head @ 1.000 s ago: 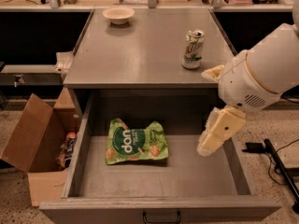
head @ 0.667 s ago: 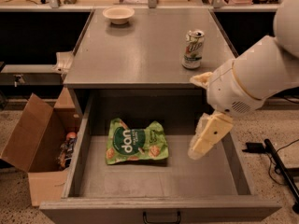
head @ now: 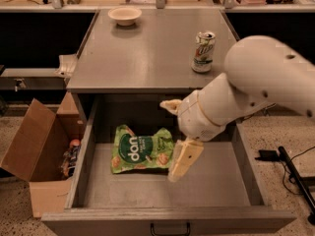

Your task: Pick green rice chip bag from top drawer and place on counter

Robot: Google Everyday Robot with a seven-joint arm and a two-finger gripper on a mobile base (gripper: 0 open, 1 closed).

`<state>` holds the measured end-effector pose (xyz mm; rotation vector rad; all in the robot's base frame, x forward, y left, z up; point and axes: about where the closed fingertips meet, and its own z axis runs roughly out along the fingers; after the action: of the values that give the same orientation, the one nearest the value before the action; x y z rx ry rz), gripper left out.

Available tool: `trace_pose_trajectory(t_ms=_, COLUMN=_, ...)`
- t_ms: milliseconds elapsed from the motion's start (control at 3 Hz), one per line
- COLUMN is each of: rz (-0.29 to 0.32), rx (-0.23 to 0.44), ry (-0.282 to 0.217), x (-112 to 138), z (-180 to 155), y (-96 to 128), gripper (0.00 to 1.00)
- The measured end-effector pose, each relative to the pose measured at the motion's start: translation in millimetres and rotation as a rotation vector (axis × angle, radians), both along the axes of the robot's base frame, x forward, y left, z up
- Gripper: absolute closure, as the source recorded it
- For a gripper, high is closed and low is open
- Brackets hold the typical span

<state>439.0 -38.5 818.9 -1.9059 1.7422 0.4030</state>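
Observation:
The green rice chip bag [head: 139, 151] lies flat on the bottom of the open top drawer [head: 211, 183], left of its middle. My gripper [head: 168, 141] hangs inside the drawer at the bag's right edge, just above it. It is open, with one cream finger [head: 185, 159] pointing down by the bag and the other [head: 170, 105] up near the counter's front edge. It holds nothing. The grey counter [head: 147, 53] is behind and above the drawer. My white arm comes in from the right over the drawer's right side.
A green-and-white soda can [head: 203, 51] stands at the counter's right. A pale bowl [head: 124, 15] sits at its back. An open cardboard box [head: 34, 151] is on the floor to the left. A dark cable [head: 295, 176] lies on the floor to the right.
My gripper and arm have moved left across the drawer, from its right side to the bag's right edge. The bag, can and bowl have not moved.

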Motion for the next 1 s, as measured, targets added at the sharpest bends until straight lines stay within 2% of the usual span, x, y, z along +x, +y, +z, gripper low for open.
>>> trace_pose_trajectory(t_ms=333, rz=0.088, rx=0.038, ry=-0.006, x=-3.7, z=-50.4, y=21.6, gripper=0.00)
trace_pose_trajectory(t_ms=1000, rz=0.108, rx=0.003, ry=-0.009, x=0.3, z=-54.4, y=26.6, gripper=0.00)
